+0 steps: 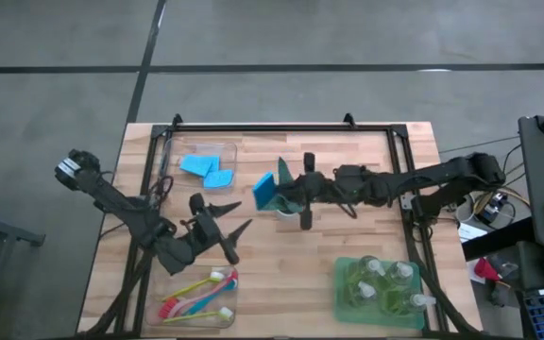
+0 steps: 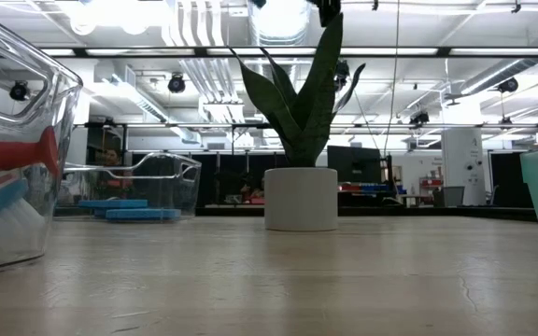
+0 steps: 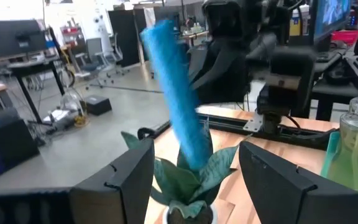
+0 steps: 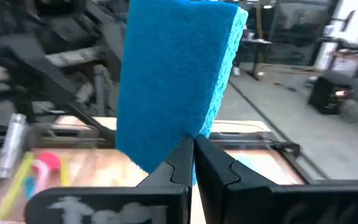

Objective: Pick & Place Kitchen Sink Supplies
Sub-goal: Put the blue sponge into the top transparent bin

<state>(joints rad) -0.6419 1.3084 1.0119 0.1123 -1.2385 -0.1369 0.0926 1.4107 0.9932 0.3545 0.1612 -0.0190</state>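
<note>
One blue sponge (image 4: 178,81) pinched by right pincer (image 4: 193,163); low view misses it.

- In the right wrist view, the blue sponge (image 4: 178,81) hides the middle of the table behind it; its top edge is cut off.
- In the low view, the clear bin (image 2: 12,149) is cut off at the left edge.
- The potted plant (image 2: 299,140) has its leaf tips in frame.
- Brushes (image 4: 33,171) appear blurred.

Rough, porous blue sponge (image 4: 178,74); matt pale wood table (image 1: 281,274); clear, seemingly glossy plastic bin (image 2: 21,149).
</note>
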